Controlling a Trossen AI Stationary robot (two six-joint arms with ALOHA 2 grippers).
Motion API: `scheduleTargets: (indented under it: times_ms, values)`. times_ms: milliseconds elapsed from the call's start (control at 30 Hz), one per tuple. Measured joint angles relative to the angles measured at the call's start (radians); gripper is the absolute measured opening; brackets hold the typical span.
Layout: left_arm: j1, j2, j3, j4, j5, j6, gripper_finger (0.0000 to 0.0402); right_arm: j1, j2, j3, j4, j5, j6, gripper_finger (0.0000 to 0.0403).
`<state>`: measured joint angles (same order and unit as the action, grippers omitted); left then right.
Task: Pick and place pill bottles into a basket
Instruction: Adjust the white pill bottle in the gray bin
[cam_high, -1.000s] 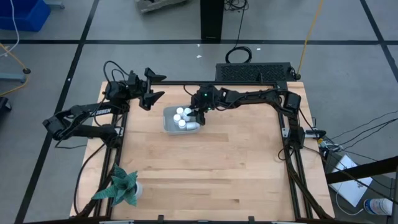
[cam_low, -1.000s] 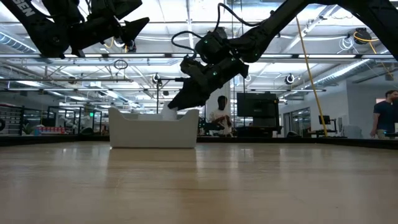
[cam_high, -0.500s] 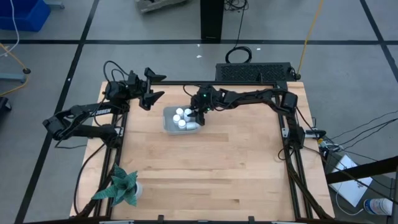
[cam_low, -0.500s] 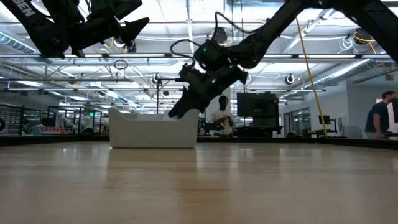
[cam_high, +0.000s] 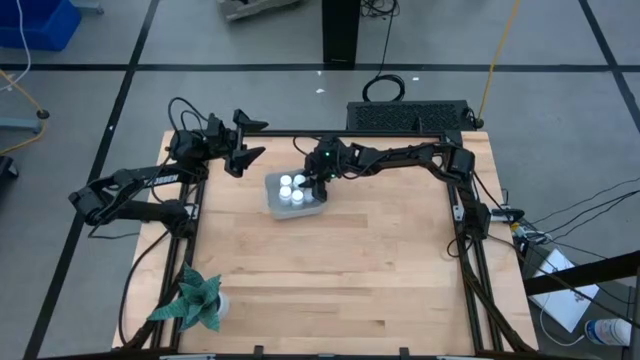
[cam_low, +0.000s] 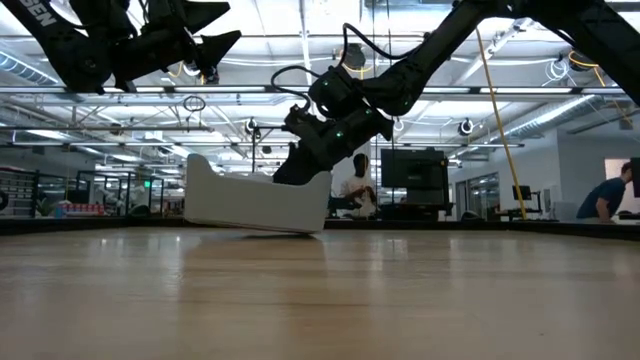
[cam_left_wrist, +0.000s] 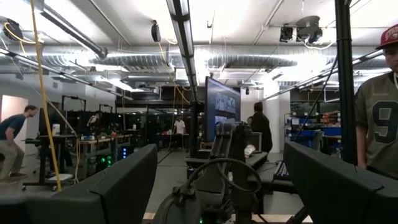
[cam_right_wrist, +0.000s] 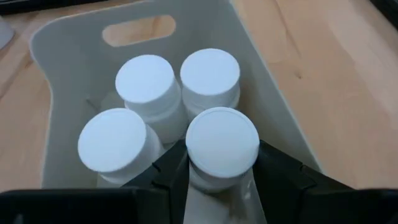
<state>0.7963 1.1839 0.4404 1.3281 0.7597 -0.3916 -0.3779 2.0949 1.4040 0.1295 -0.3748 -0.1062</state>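
The pale basket (cam_high: 290, 204) sits on the wooden table at its far middle and holds several white pill bottles (cam_high: 291, 190). In the low view the basket (cam_low: 250, 205) stands tilted, one end higher. My right gripper (cam_high: 318, 185) reaches down into the basket's right end and is shut on one bottle (cam_right_wrist: 222, 144), beside three other capped bottles (cam_right_wrist: 146, 84). My left gripper (cam_high: 245, 148) hangs open and empty above the table's far left, left of the basket; its fingers stand wide apart in the left wrist view (cam_left_wrist: 217, 186). My right gripper pinches one pill bottle by its body just under the cap (cam_right_wrist: 200, 182), between its two fingers (cam_right_wrist: 165, 171). The fingers come from above, slanting down from the table's right. The bottle stands upright inside the basket; its base is hidden.
A green star-shaped plant-like object (cam_high: 195, 300) stands at the near left corner. A black frame rail (cam_high: 455, 215) runs around the table. People stand in the room beyond the table (cam_left_wrist: 379, 112). Bare wood (cam_high: 330, 270) lies near and right of the basket.
My right gripper has gone down into the basket's right end with the bottle. The basket has turned a little and shifted toward the near right; in the low view it has gone from level to tilted, one end raised.
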Motion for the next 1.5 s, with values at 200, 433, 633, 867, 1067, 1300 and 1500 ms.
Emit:
scheduleTargets:
  times_ms: [200, 433, 633, 867, 1067, 1300, 1500]
  values:
    - [0.000, 0.000, 0.000, 0.000, 0.000, -0.002, 0.0351, 0.012, -0.002, -0.001, 0.001, -0.020, 0.007, 0.0136]
    - [0.000, 0.000, 0.000, 0.000, 0.000, -0.002, 0.0351, 0.032, -0.005, -0.002, 0.003, -0.019, 0.008, 0.0136]
    - [0.000, 0.000, 0.000, 0.000, 0.000, -0.002, 0.0351, 0.036, -0.005, -0.002, 0.002, -0.021, 0.016, 0.0136]
    - [0.000, 0.000, 0.000, 0.000, 0.000, -0.002, 0.0351, 0.048, -0.005, -0.002, 0.004, -0.018, 0.021, 0.0136]
    - [0.000, 0.000, 0.000, 0.000, 0.000, 0.001, 0.0351, 0.080, -0.005, -0.003, 0.021, -0.020, 0.035, 0.0148]
    - [0.000, 0.000, 0.000, 0.000, 0.000, 0.000, 0.0351, 0.104, -0.005, -0.003, 0.042, -0.022, 0.038, 0.0172]
    - [0.000, 0.000, 0.000, 0.000, 0.000, -0.002, 0.0351, 0.124, -0.005, -0.004, 0.070, -0.022, 0.037, 0.0170]
